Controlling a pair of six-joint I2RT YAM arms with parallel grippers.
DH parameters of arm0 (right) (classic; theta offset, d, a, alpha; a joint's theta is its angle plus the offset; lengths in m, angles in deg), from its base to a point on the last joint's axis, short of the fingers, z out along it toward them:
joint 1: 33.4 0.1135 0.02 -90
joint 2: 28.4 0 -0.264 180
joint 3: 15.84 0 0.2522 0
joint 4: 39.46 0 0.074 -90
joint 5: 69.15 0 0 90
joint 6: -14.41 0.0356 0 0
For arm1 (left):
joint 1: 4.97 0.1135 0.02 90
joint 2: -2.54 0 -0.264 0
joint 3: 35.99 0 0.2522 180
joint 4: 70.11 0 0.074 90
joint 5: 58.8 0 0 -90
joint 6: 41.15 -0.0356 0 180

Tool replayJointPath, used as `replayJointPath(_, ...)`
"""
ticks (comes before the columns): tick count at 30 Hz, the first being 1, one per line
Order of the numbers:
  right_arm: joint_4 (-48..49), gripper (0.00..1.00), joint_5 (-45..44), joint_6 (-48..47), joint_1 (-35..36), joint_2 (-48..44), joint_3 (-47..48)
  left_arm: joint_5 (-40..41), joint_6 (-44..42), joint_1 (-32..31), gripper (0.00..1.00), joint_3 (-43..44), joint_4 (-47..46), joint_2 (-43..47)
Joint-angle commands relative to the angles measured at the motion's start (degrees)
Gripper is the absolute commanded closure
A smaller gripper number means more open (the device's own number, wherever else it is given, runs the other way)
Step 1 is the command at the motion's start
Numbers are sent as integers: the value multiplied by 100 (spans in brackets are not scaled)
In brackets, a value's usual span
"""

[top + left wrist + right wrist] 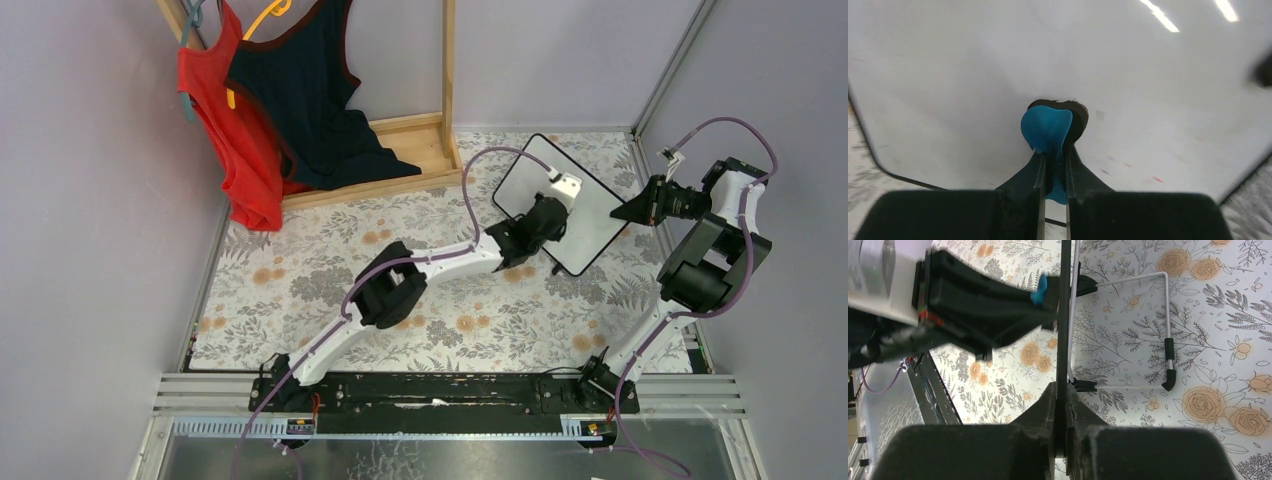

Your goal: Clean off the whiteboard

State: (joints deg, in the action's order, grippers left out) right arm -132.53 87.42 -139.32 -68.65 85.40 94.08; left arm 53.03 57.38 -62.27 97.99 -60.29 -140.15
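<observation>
The whiteboard (pixel 590 205) stands tilted at the back right of the table, white with a thin black frame. My right gripper (pixel 622 212) is shut on its right edge; the right wrist view shows the board edge-on (pixel 1064 315) between the closed fingers (pixel 1045 405). My left gripper (pixel 545 212) is shut on the small blue eraser (pixel 1047 131) and presses its dark pad against the board face (pixel 973 65). Faint red and grey marks (pixel 1158 179) show low on the board's right part. The eraser also shows in the right wrist view (pixel 1039 290).
A wooden rack (pixel 420 150) with a red top (pixel 225 130) and a dark top (pixel 310 100) stands at the back left. The board's wire stand (pixel 1160 330) rests on the floral tablecloth (pixel 300 270). Grey walls close in on both sides.
</observation>
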Motion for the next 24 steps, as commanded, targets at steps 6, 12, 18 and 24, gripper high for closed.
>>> replayJointPath(6, -426, 100, -117, -352, 149, -91, -5, -457, 343, -542, 100, -213, -70, -149)
replayJointPath(12, -446, 100, -121, -360, 142, -86, 12, -332, 304, -607, 100, -201, -56, -227)
replayJointPath(18, -437, 100, -146, -380, 148, -91, -16, -142, 194, -368, 100, -235, 102, -187)
replayJointPath(24, -435, 100, -126, -386, 146, -54, -36, -194, 476, 181, 100, -541, 158, 24)
